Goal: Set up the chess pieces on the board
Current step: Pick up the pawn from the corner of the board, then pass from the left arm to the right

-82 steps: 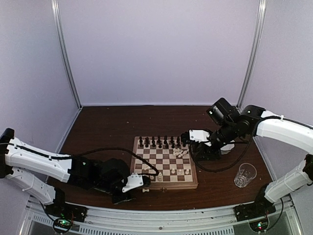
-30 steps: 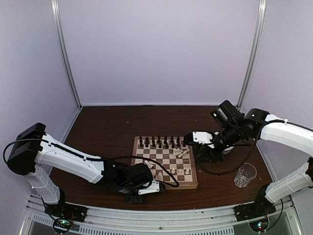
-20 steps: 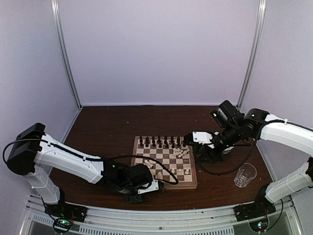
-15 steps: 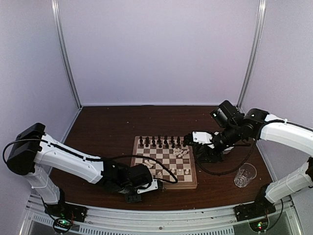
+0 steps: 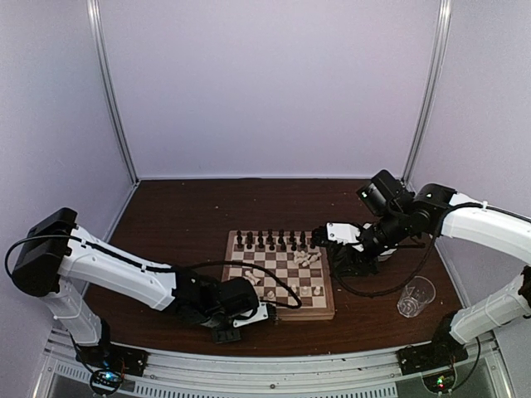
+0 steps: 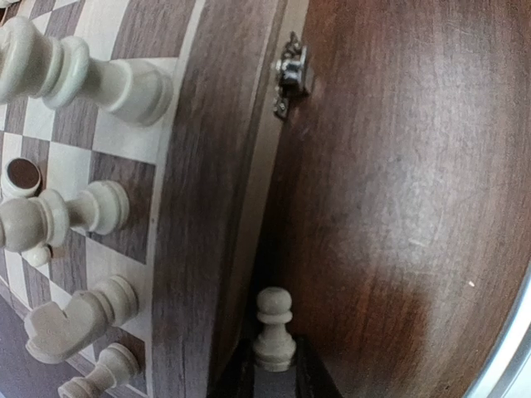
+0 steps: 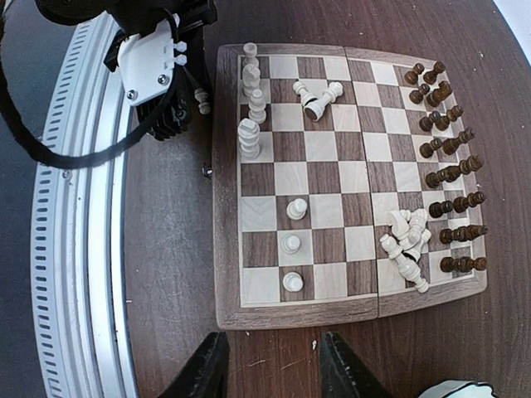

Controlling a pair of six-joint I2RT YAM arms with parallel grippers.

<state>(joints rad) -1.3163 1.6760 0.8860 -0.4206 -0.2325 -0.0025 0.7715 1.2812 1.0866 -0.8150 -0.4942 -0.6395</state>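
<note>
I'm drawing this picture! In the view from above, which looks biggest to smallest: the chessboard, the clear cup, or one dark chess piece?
1. the chessboard, by far the largest
2. the clear cup
3. the dark chess piece, the smallest
The cup sits slightly nearer the camera, but that cannot flip the order.

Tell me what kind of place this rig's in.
Probably a lab robot test cell, not a home: plain panel walls on aluminium posts, two arms bolted to a metal rail at the near edge, and a tabletop staged with a chessboard and a plastic cup.
</note>
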